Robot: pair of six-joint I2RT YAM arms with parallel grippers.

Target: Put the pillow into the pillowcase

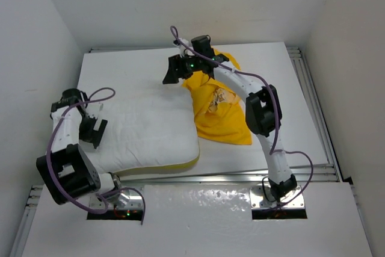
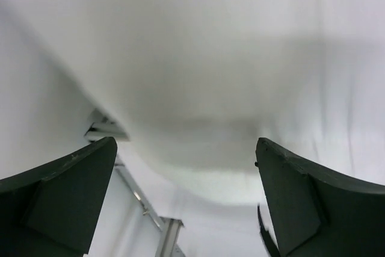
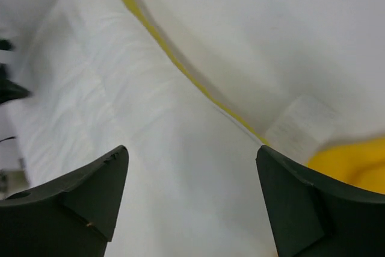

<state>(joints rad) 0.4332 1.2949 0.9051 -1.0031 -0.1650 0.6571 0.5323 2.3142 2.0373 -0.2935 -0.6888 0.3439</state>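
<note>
Fingers [image 3: 78,203] wide apart on right gripper [image 1: 170,71] and left gripper [image 1: 96,129], holding nothing. Lies at the table's front left, long axis nine-to-three: pillow [image 1: 147,127], pillowcase [image 1: 219,109] bunched against its three o'clock. Nearer that case: right gripper, at pillow's one o'clock; left at nine.

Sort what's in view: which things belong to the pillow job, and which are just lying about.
Job: pillow; yellow pillowcase; left pincer, open; right pincer, open.

Not the job: table; metal frame rail. Both are fixtures, and I see no other loose items.
</note>
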